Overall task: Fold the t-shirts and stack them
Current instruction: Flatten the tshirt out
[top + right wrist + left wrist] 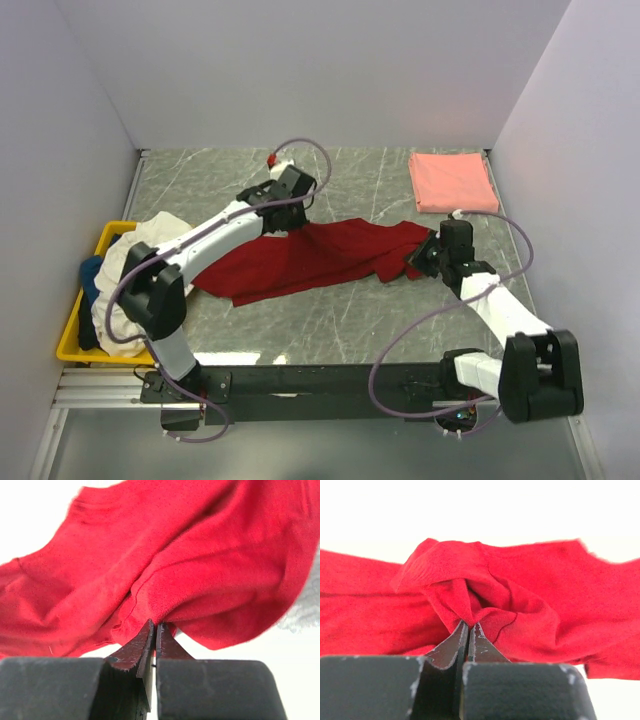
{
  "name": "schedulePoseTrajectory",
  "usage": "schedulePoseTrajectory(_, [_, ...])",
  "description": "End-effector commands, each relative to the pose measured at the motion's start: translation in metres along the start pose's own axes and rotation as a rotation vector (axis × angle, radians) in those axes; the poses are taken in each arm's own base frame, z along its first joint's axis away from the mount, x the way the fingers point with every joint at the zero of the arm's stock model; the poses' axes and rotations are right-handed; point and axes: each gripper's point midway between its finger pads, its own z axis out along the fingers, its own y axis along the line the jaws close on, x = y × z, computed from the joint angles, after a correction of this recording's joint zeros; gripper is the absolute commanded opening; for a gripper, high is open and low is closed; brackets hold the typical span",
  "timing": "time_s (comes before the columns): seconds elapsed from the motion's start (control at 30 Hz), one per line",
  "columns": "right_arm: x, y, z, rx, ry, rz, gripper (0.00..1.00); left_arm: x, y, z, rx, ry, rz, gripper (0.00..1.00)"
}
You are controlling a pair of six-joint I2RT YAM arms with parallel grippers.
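Low over table (350, 320), both reaching forward: left claw (470, 626), right claw (154, 625) pinch dark red t-shirt (310, 262) (middle of far edge, right end)

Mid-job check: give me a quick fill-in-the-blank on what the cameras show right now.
1. The left gripper pinches the dark red t-shirt at its far edge; the right gripper pinches its ____ end.
2. The folded salmon-pink t-shirt lies at the far ____ corner of the table.
3. The cream-white t-shirt lies heaped in the ____ bin.
Missing words: right; right; yellow.
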Motion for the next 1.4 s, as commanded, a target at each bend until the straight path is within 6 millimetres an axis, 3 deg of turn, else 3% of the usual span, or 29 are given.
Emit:
schedulePoseTrajectory(0.0, [-0.020, 0.016, -0.027, -0.033, -0.072, -0.026, 0.00, -0.057, -0.003, -0.058, 0.022, -0.154, -0.011, 0.01])
schedulePoseTrajectory(0.17, [-0.034, 0.030, -0.056, -0.067, -0.137, -0.045, 0.00, -0.102, -0.007, -0.114, 0.083, -0.291, -0.046, 0.01])
schedulePoseTrajectory(0.3, [-0.048, 0.049, -0.092, -0.133, -0.215, -0.063, 0.00, -0.131, -0.009, -0.159, 0.155, -0.394, -0.056, 0.00])
schedulePoseTrajectory(0.43, [-0.050, 0.057, -0.113, -0.170, -0.249, -0.076, 0.00, -0.157, -0.008, -0.183, 0.163, -0.478, -0.035, 0.00])
schedulePoseTrajectory(0.53, [-0.046, 0.055, -0.118, -0.175, -0.248, -0.077, 0.00, -0.179, -0.013, -0.178, 0.155, -0.527, -0.025, 0.00])
schedulePoseTrajectory(0.57, [-0.043, 0.055, -0.121, -0.185, -0.250, -0.074, 0.00, -0.186, -0.011, -0.165, 0.142, -0.523, -0.018, 0.00])
schedulePoseTrajectory(0.63, [-0.039, 0.054, -0.122, -0.195, -0.243, -0.071, 0.00, -0.208, -0.021, -0.158, 0.197, -0.554, -0.038, 0.00])
schedulePoseTrajectory(0.7, [-0.033, 0.052, -0.123, -0.199, -0.236, -0.068, 0.00, -0.230, -0.021, -0.130, 0.199, -0.570, -0.030, 0.00])
schedulePoseTrajectory(0.73, [-0.033, 0.051, -0.124, -0.196, -0.236, -0.072, 0.00, -0.235, -0.036, -0.103, 0.245, -0.554, -0.011, 0.00])
schedulePoseTrajectory(0.77, [-0.033, 0.048, -0.124, -0.181, -0.245, -0.076, 0.00, -0.246, -0.035, -0.088, 0.252, -0.556, -0.008, 0.00])
schedulePoseTrajectory(0.8, [-0.033, 0.044, -0.125, -0.162, -0.247, -0.076, 0.00, -0.263, -0.047, -0.090, 0.307, -0.579, -0.007, 0.00])
schedulePoseTrajectory(0.83, [-0.035, 0.041, -0.125, -0.147, -0.258, -0.085, 0.00, -0.253, -0.065, -0.045, 0.362, -0.499, 0.028, 0.00])
schedulePoseTrajectory(0.87, [-0.038, 0.036, -0.124, -0.116, -0.274, -0.084, 0.00, -0.259, -0.073, -0.031, 0.404, -0.488, 0.031, 0.01])
schedulePoseTrajectory(0.9, [-0.040, 0.033, -0.123, -0.100, -0.283, -0.088, 0.00, -0.282, -0.091, -0.045, 0.474, -0.537, 0.026, 0.02])
schedulePoseTrajectory(0.93, [-0.040, 0.030, -0.121, -0.085, -0.281, -0.091, 0.00, -0.269, -0.098, 0.005, 0.473, -0.472, 0.032, 0.08])
schedulePoseTrajectory(0.97, [-0.040, 0.026, -0.116, -0.064, -0.273, -0.089, 0.00, -0.263, -0.112, 0.014, 0.534, -0.430, 0.032, 0.28])
schedulePoseTrajectory(1.0, [-0.041, 0.024, -0.114, -0.049, -0.277, -0.087, 0.00, -0.278, -0.122, 0.003, 0.579, -0.467, 0.018, 0.42])
schedulePoseTrajectory(1.03, [-0.042, 0.021, -0.111, -0.035, -0.274, -0.090, 0.00, -0.270, -0.125, 0.021, 0.586, -0.434, 0.009, 0.57])
schedulePoseTrajectory(1.07, [-0.041, 0.017, -0.103, -0.019, -0.267, -0.091, 0.00, -0.269, -0.127, 0.018, 0.610, -0.423, -0.017, 0.73])
schedulePoseTrajectory(1.13, [-0.037, 0.008, -0.091, 0.016, -0.244, -0.089, 0.00, -0.260, -0.121, 0.012, 0.615, -0.415, -0.033, 0.80])
schedulePoseTrajectory(1.17, [-0.038, 0.008, -0.088, 0.017, -0.244, -0.088, 0.00, -0.232, -0.106, 0.037, 0.561, -0.349, -0.050, 0.81])
schedulePoseTrajectory(1.2, [-0.038, 0.007, -0.084, 0.020, -0.238, -0.086, 0.00, -0.232, -0.103, 0.030, 0.564, -0.364, -0.062, 0.82])
schedulePoseTrajectory(1.23, [-0.036, 0.007, -0.081, 0.018, -0.226, -0.087, 0.00, -0.236, -0.098, 0.004, 0.567, -0.390, -0.072, 0.82])
schedulePoseTrajectory(1.3, [-0.034, 0.005, -0.073, 0.024, -0.206, -0.086, 0.00, -0.208, -0.069, 0.016, 0.442, -0.317, -0.132, 0.77])
schedulePoseTrajectory(1.33, [-0.032, 0.005, -0.070, 0.022, -0.196, -0.089, 0.00, -0.206, -0.065, -0.009, 0.445, -0.320, -0.157, 0.74])
schedulePoseTrajectory(1.37, [-0.034, 0.006, -0.068, 0.019, -0.197, -0.088, 0.00, -0.177, -0.046, 0.004, 0.363, -0.255, -0.216, 0.70])
